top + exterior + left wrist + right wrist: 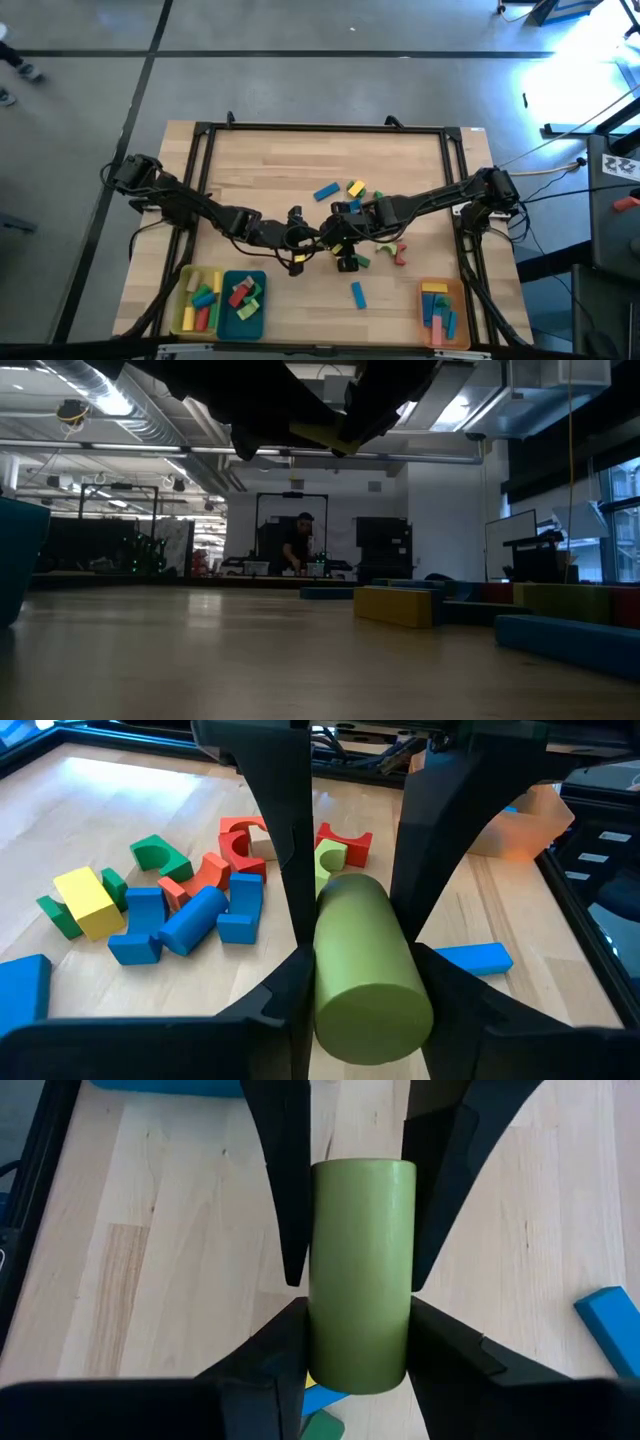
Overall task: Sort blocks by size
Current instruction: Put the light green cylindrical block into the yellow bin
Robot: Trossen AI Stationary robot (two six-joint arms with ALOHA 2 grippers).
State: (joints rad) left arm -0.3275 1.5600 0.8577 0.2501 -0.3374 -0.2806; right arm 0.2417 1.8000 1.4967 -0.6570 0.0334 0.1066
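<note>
A yellow-green cylinder block [365,970] [360,1270] hangs above the table's middle, with both grippers shut on it. My left gripper [360,960] [308,240] comes from the table's left, and my right gripper [358,1310] [342,232] from the right. They meet end to end. Loose blocks lie on the wood: a heap with a yellow block [88,900], a blue cylinder [190,915] and red arches [240,840], plus single blue bars [475,957] [357,293]. In the low view the cylinder [325,435] shows under the dark arms. My left gripper pinches the cylinder's curved sides at one end [330,990] between its two fingers [275,1010], which lie along the cylinder. The round end face looks back at the wrist. The cylinder is clear of the table. My right gripper pinches the curved sides at the opposite end [325,1340] between its two fingers [265,1365], slanting down from the table's right and lying along the cylinder. The left gripper's fingers [285,1180] flank the far part. The cylinder hangs above the wood.
A yellow tray [197,300] and a teal tray [243,303] with blocks sit at the near left. An orange tray [440,310] with blocks is at the near right. A black frame [320,128] runs round the table. A person stands far off in the room [297,545].
</note>
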